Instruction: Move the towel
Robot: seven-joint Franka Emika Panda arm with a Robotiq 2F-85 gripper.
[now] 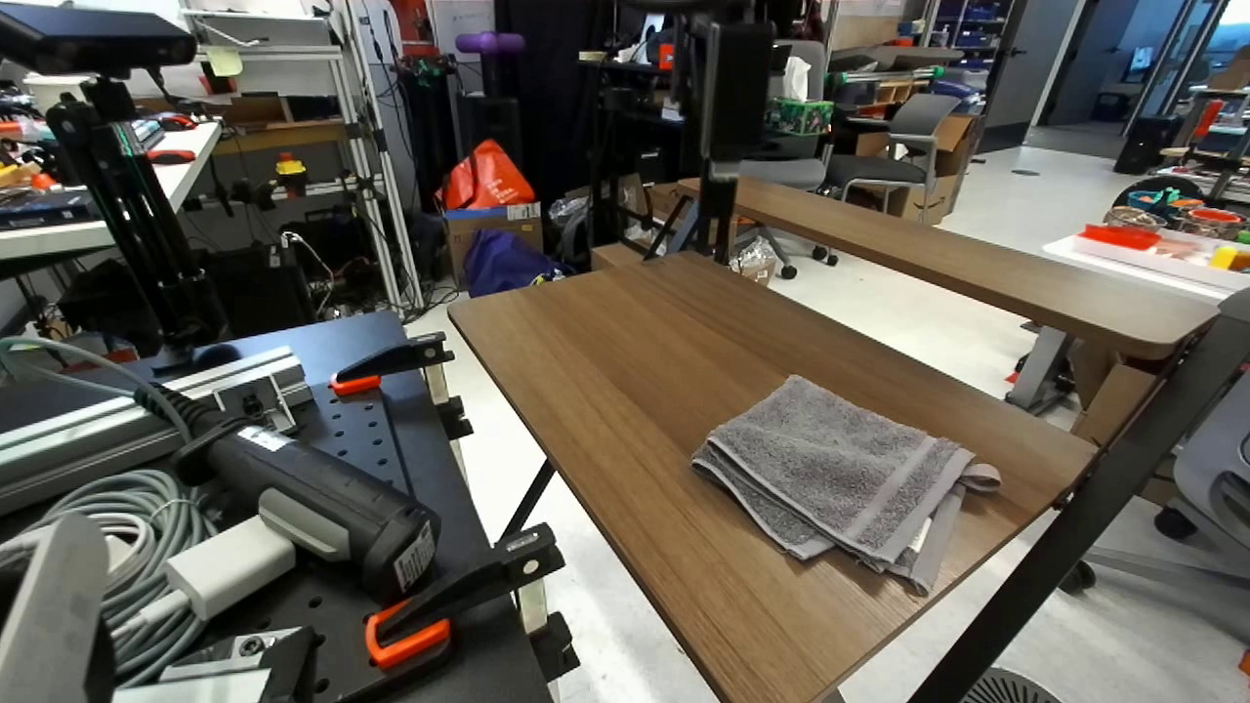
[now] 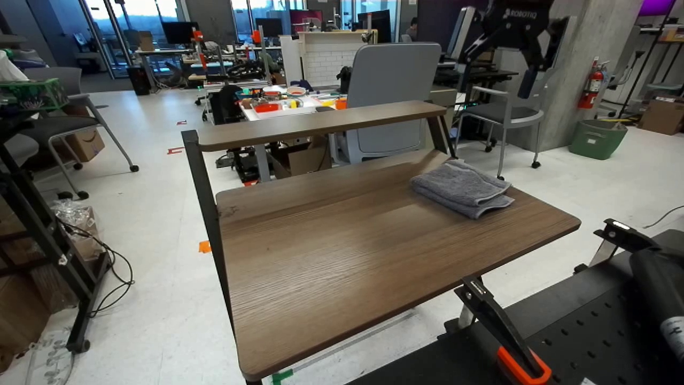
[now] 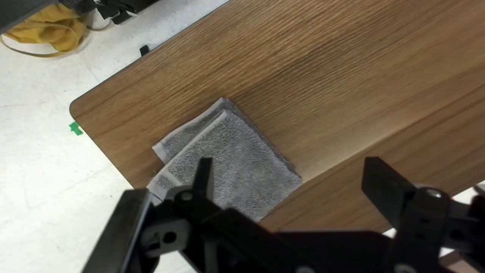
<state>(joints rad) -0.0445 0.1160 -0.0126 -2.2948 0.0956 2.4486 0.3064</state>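
Towel (image 1: 830,464), gray and loosely folded, lying near one end of a brown tabletop (image 1: 605,361); likely light, soft and floppy, best pinched at a layered edge. Gripper (image 3: 290,167) well above, with jaws spread wide and empty. Beyond, tissue box (image 1: 801,118) with white tissue (image 1: 796,78) poking out, and green bin (image 2: 601,140) with contents unclear.

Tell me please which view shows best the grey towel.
An exterior view: the grey towel appears large, with clear folds. Both exterior views show it unblocked, in different sizes; in the wrist view, from above, the gripper hides part.
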